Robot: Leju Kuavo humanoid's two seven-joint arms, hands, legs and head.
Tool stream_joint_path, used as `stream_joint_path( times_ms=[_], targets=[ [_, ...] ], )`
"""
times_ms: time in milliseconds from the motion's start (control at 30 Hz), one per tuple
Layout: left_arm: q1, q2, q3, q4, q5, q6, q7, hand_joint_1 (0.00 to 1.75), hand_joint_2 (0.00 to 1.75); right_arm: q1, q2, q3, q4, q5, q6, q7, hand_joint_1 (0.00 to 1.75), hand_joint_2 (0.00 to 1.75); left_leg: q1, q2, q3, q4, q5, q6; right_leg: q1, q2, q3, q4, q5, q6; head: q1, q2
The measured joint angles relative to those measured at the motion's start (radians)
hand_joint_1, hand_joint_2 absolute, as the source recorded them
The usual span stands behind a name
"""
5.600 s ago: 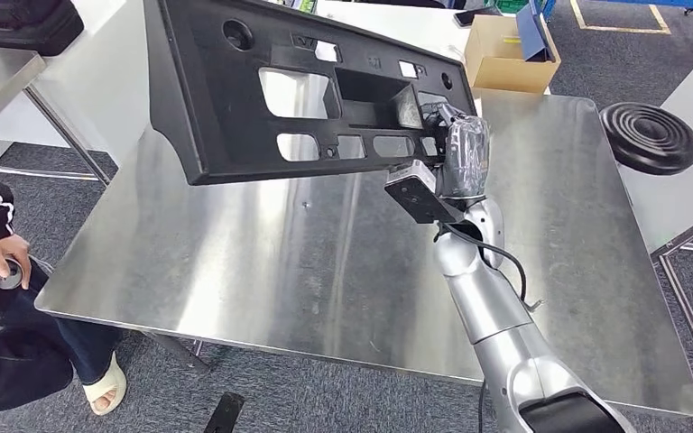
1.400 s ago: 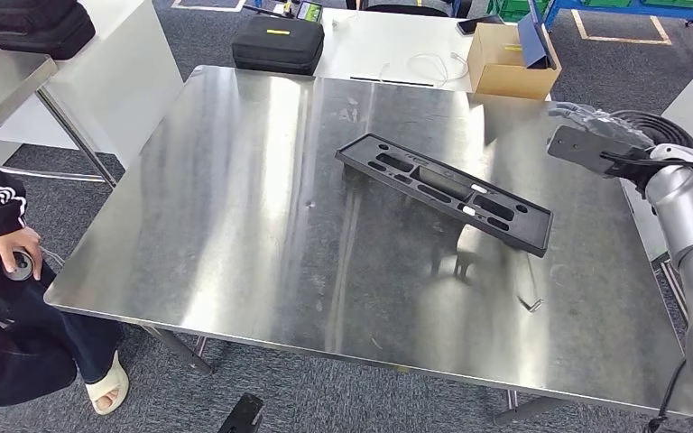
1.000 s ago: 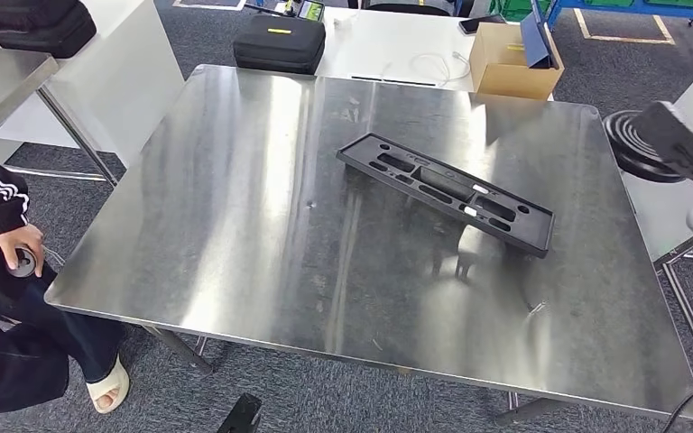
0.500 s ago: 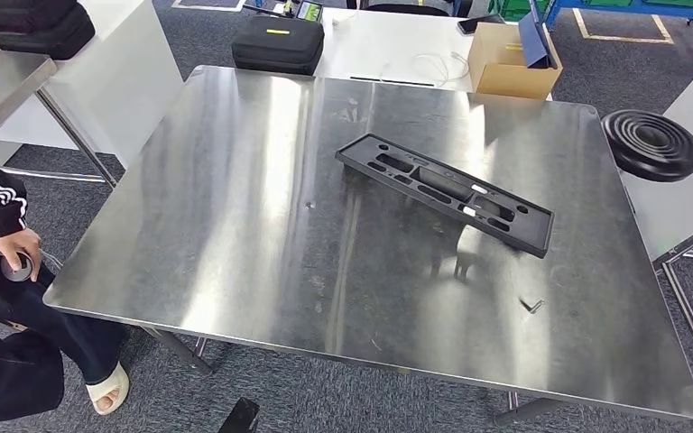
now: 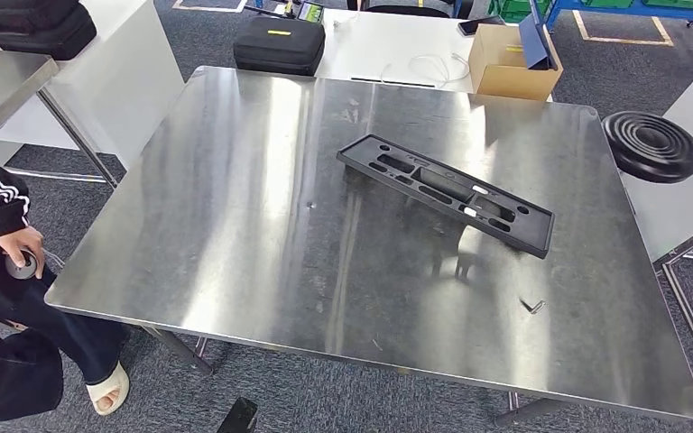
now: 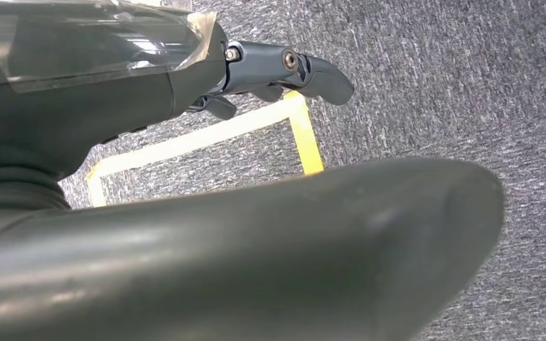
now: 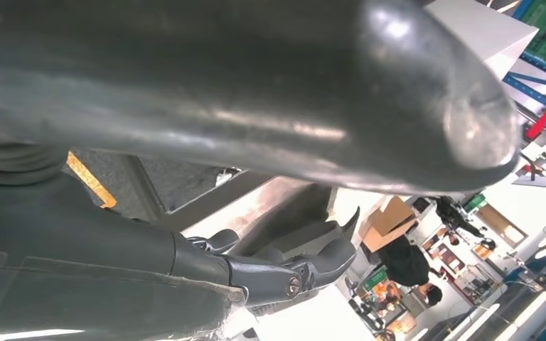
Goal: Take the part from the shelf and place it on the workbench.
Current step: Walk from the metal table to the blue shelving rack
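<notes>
Person (image 5: 4, 271) seated at lower left of the head view, black part (image 5: 447, 191) flat on steel workbench (image 5: 235, 234), right of centre, nothing touching it; left hand (image 6: 185, 213) and right hand (image 7: 220, 142) both empty, fingers apart

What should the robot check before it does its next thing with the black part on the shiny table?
1. Black part lies on the workbench: ok.
2. Part is away from the table's edges: ok.
3. Part lies fully flat: cannot tell; one long side seems raised.
4. Right hand holds nothing, fingers apart: ok.
5. Left hand holds nothing: ok; it hangs over the carpet.
6. Seated person at the table's left corner is away from the part: ok.
</notes>
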Motion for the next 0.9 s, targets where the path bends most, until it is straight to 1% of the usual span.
stream_joint_path(
  times_ms=[900],
  targets=[
    [0.0,0.0,0.0,0.0,0.0,0.0,0.0,0.0,0.0,0.004,0.0,-0.014,0.0,0.0,0.0,0.0,0.0,0.0,0.0,0.0,0.0,0.0,0.0,0.0,0.0,0.0,0.0,0.0,0.0,0.0,0.0,0.0]
  ],
)
